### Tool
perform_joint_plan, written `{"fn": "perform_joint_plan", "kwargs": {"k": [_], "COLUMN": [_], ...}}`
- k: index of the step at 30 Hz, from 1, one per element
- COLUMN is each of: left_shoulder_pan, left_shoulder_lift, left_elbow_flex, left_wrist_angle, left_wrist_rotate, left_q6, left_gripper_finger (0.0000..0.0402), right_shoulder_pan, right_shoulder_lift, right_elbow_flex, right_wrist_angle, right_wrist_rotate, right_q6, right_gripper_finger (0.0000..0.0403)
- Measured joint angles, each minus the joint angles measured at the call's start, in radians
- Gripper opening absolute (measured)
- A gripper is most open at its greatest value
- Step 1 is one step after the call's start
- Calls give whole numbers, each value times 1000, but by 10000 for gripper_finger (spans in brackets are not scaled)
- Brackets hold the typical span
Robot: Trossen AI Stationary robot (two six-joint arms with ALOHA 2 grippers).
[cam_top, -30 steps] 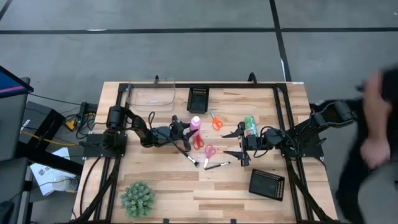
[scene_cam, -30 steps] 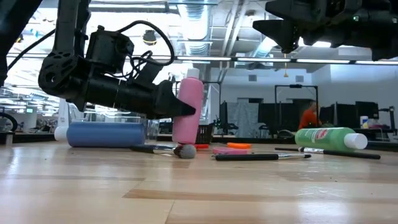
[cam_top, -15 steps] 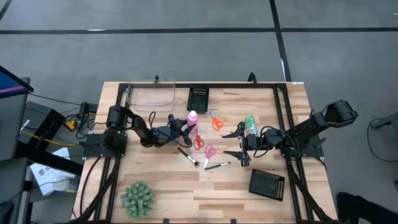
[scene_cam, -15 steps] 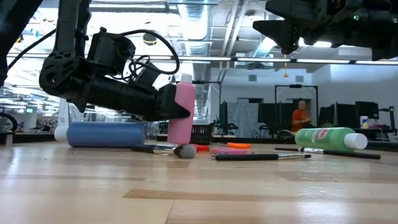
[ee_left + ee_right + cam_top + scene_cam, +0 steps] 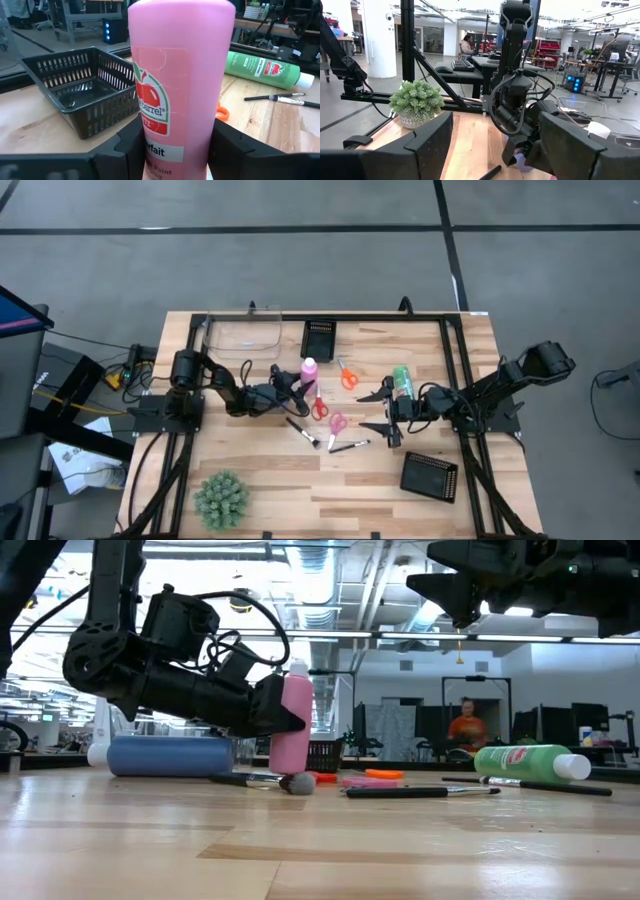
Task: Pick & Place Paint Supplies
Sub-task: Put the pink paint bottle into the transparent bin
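The pink bottle (image 5: 309,368) (image 5: 291,720) stands upright, white cap up, at the table's middle, with my left gripper (image 5: 302,383) (image 5: 284,710) shut on it. The green bottle (image 5: 402,382) (image 5: 525,762) lies on its side to the right. In the low view a blue bottle (image 5: 170,755) lies on its side below my left arm. Orange scissors (image 5: 347,373), red scissors (image 5: 318,407), pink scissors (image 5: 338,423) and three brushes (image 5: 302,431) (image 5: 348,446) lie flat on the wood. My right gripper (image 5: 380,409) (image 5: 490,145) hangs open above the table beside the green bottle. My left gripper pinches the pink bottle's body about halfway up (image 5: 142,142), one finger on each side. The fingers (image 5: 227,147) come nearly level from the table's left. The bottle is upright, and its base (image 5: 290,767) is down at the table top behind a brush head.
A black mesh tray (image 5: 319,338) (image 5: 75,95) stands behind the pink bottle, and another (image 5: 429,476) at the near right. A clear container (image 5: 246,335) is at the far left and a spiky green plant (image 5: 221,500) at the near left. A person (image 5: 466,725) shows far off in the room.
My left gripper has rolled and tipped without shifting place. The pink bottle has gone from leaning to upright and sits a little lower. A person at the table's right edge has left the high view.
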State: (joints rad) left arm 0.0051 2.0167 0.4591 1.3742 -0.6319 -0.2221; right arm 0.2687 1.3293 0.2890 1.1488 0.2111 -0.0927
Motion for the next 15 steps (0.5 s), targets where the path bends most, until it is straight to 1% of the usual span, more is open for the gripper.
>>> {"fn": "perform_joint_plan", "kwargs": {"k": [2, 10, 15], "left_shoulder_pan": [-7, -75, -113], "left_shoulder_lift": [-1, -1, -1], "left_elbow_flex": [-2, -4, -5], "left_wrist_angle": [-8, -18, -17], "left_wrist_rotate": [-1, -27, -26], "left_q6": [-26, -28, 9], "left_gripper_finger": [153, 159, 163], "right_shoulder_pan": [0, 0, 0], "right_shoulder_lift": [0, 0, 0], "right_elbow_flex": [0, 0, 0], "right_wrist_angle": [-8, -14, -14], "right_wrist_rotate": [0, 0, 0], "right_q6": [4, 14, 14], "right_gripper_finger": [281, 281, 281]}}
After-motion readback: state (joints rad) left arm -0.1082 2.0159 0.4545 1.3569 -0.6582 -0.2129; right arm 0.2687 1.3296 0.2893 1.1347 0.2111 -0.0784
